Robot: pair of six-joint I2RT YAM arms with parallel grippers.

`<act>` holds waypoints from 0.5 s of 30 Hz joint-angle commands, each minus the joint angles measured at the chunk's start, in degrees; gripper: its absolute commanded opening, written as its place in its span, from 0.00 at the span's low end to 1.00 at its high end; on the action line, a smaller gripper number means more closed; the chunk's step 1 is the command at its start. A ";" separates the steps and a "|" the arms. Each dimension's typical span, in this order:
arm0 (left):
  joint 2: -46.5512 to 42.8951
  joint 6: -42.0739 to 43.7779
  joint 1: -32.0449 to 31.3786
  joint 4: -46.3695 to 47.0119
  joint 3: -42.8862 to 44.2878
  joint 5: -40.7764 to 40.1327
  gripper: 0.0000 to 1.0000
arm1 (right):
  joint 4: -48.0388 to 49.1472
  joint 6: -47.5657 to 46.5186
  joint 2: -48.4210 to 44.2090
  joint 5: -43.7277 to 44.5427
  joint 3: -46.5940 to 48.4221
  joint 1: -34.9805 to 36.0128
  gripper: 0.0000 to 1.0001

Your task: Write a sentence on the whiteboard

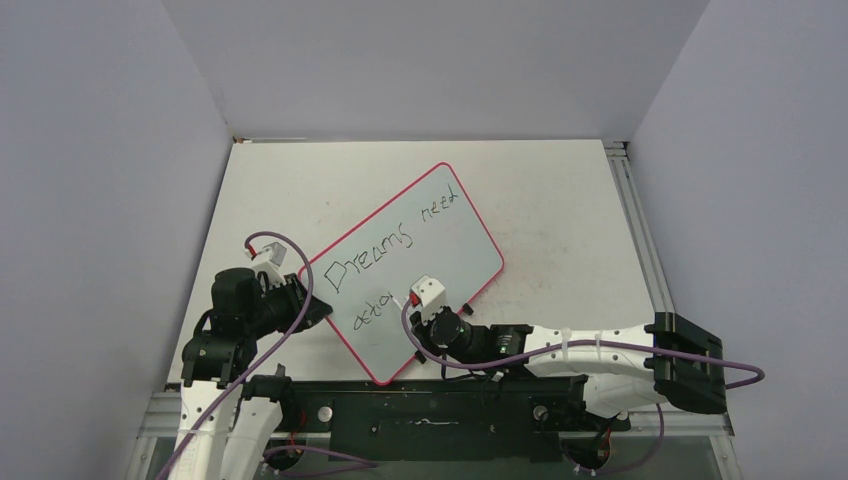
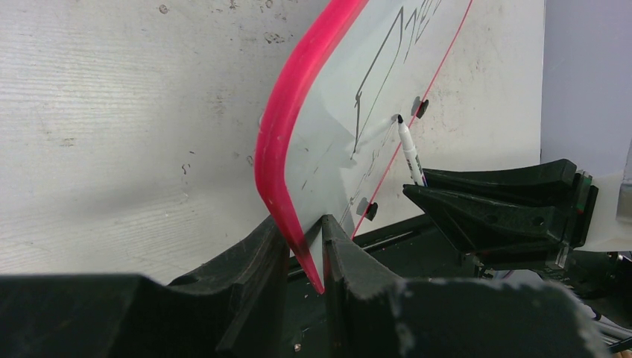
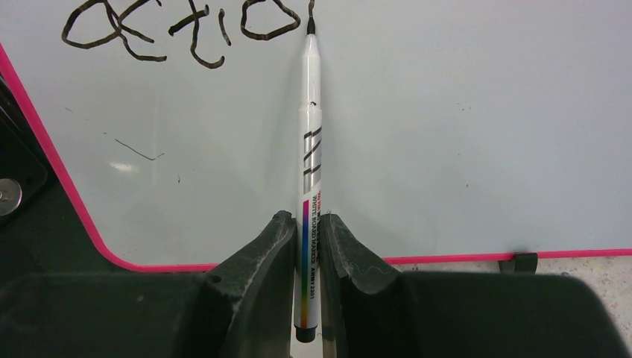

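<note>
Starting at 8 o'clock on the whiteboard [image 1: 455,245], the left gripper [image 1: 302,308] has its jaws pinched tight on the pink-red rim, and its wrist camera shows that rim wedged between both fingers. The board lies slanted on the scuffed white desk [image 1: 570,200], long axis running from 7 o'clock up to 1 o'clock. Across it runs the sentence [image 1: 390,240] — "Dreams need" on the upper row, "actio" on the lower row. Over at the board's 5 o'clock edge, the right gripper [image 1: 418,303] reaches in, jaws closed around a white marker [image 3: 308,142] low on its barrel. The black tip points to 12 o'clock in the right wrist view — touching the board just past the "o", at a short fresh stroke.
</note>
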 commanded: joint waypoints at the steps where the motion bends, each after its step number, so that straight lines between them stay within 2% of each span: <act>1: 0.03 0.97 0.34 0.95 0.06 0.36 0.21 | -0.98 1.11 -0.65 -0.78 -0.34 0.58 0.05; 15: 0.04 0.97 0.34 0.95 0.05 0.34 0.21 | -3.96 1.89 -1.40 -0.46 -0.18 1.37 0.05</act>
